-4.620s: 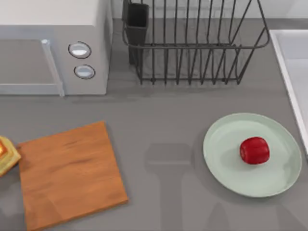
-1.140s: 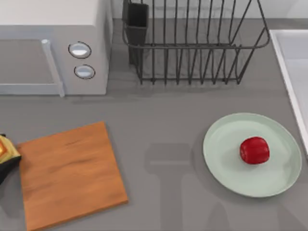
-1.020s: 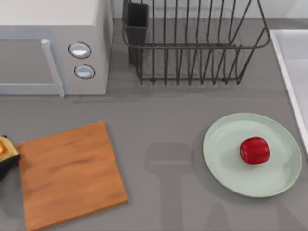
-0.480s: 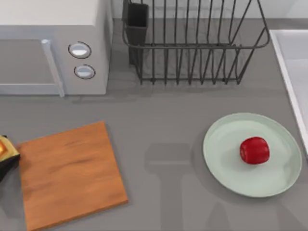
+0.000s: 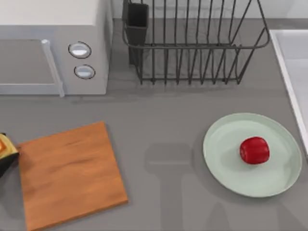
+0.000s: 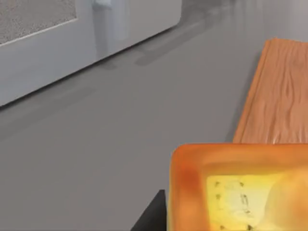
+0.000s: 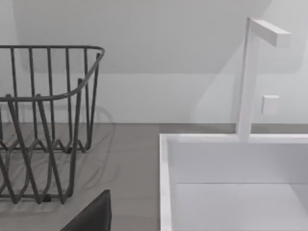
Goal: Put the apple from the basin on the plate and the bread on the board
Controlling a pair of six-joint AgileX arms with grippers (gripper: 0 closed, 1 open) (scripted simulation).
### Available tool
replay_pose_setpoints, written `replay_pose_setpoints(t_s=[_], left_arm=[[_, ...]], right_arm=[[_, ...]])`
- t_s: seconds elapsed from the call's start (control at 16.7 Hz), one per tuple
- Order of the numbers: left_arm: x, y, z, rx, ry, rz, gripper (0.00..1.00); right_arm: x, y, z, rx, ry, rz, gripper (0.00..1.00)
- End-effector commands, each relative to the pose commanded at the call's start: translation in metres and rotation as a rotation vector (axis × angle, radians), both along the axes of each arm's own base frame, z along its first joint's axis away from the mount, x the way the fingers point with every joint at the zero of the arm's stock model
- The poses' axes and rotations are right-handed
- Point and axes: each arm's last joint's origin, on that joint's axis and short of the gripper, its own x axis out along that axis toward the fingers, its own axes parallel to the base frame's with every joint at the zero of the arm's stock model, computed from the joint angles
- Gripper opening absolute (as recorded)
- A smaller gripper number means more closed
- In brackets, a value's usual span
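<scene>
The red apple (image 5: 254,150) lies on the mint-green plate (image 5: 226,161) at the right. The orange-brown board (image 5: 70,175) lies bare at the lower left. The bread (image 5: 4,146) is at the top view's far left edge, just off the board's left side, and my left gripper (image 5: 4,166) is shut on it. The left wrist view has the bread (image 6: 240,192) up close with one dark finger (image 6: 151,216) beside it and the board (image 6: 284,96) beyond. My right gripper (image 7: 91,216) faces the basin (image 7: 166,183).
A white microwave (image 5: 53,48) stands at the back left and a black wire dish rack (image 5: 192,43) at the back middle. The basin's rim (image 5: 284,67) runs down the right edge, with a white faucet (image 7: 250,72) behind it.
The dark left gripper has come in around the bread at the left edge. The bread has shifted slightly up and to the left. The apple, plate and board have not moved.
</scene>
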Motion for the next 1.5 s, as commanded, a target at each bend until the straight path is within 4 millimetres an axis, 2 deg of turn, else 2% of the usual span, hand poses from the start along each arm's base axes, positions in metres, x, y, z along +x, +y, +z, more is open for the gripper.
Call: replay_pose_setpoints(t_s=[0.48,0.66,1.14,1.32,1.5], left_arm=[[0.002,0.002,0.069,0.001,-0.002,0.003,0.0],[-0.001,0.0,0.088,0.001,0.001,0.003,0.0],[0.0,-0.005,0.09,0.01,0.029,-0.002,0.0],[0.007,-0.025,0.088,0.059,0.128,-0.014,0.0],[0.013,-0.059,0.086,0.148,0.267,-0.004,0.0]], right_arm=[[0.0,0.0,0.0,0.0,0.0,0.0,1.0],[0.0,0.0,0.0,0.0,0.0,0.0,1.0],[0.0,0.0,0.0,0.0,0.0,0.0,1.0],[0.0,0.0,0.0,0.0,0.0,0.0,1.0],[0.0,0.0,0.0,0.0,0.0,0.0,1.0]])
